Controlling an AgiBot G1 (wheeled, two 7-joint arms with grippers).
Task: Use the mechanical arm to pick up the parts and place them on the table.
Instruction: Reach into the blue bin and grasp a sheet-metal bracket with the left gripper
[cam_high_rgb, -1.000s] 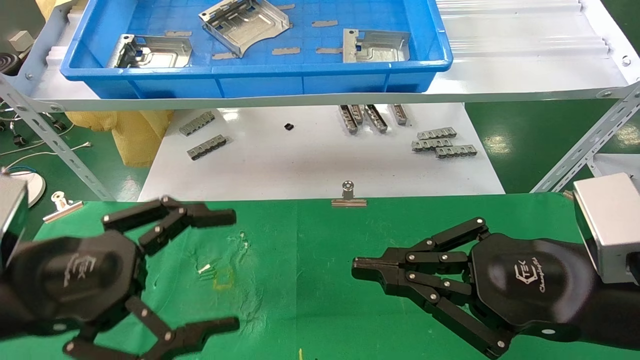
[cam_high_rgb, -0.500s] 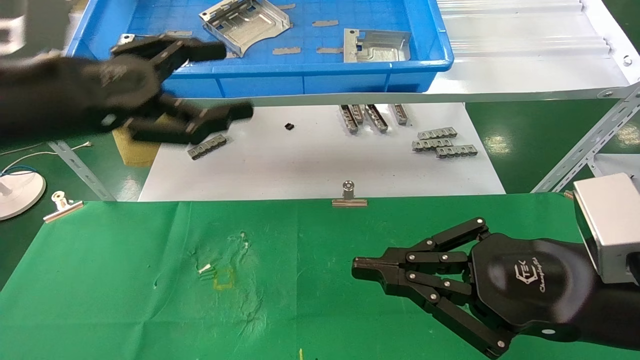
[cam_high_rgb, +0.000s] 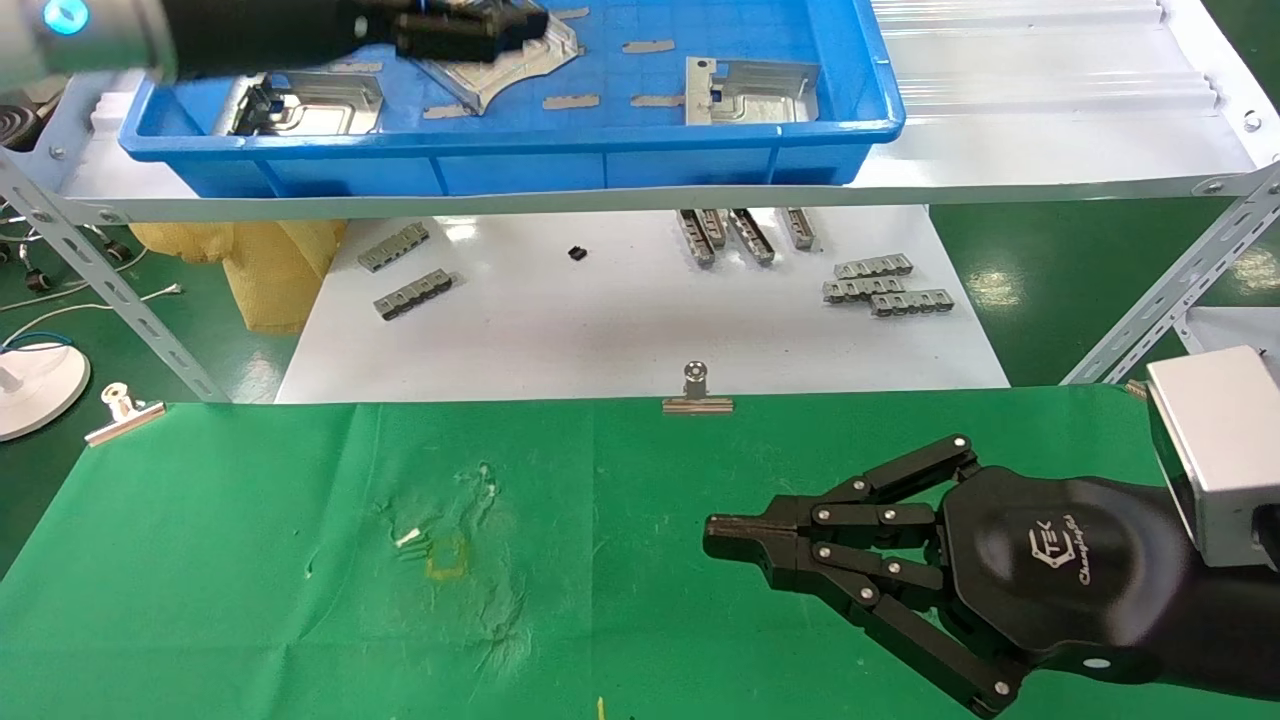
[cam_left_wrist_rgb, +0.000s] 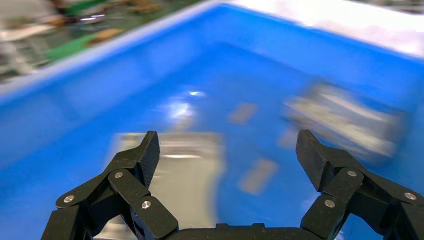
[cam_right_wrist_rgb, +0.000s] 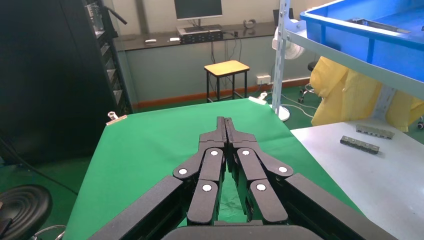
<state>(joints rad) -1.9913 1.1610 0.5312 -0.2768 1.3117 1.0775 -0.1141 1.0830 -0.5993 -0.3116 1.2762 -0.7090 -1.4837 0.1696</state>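
Three stamped sheet-metal parts lie in the blue bin (cam_high_rgb: 640, 150) on the upper shelf, so the pick has to start up there: left part (cam_high_rgb: 305, 103) near the bin's left end, middle part (cam_high_rgb: 500, 70) at the back, half hidden under the arm, right part (cam_high_rgb: 752, 90) toward the right end. None on the green table (cam_high_rgb: 250, 600) yet, so prob. still the first pick.

Left tool (cam_left_wrist_rgb: 230, 160) is up over the bin, above the middle part. Its fingers (cam_left_wrist_rgb: 145, 155) are spread wide in the left wrist view, nothing between them, touching nothing I can make out. Which part it's going for: looks like the one under the tool, but wrist view is smeared, can't be sure.

Right tool (cam_high_rgb: 718, 535) sits parked well above the green table, right side, fingers pressed together at the tips, holding nothing. Likely kept out of the way.

Grey comb-like strips (cam_high_rgb: 885, 285) on the white table (cam_high_rgb: 640, 340) below the shelf aren't the target.
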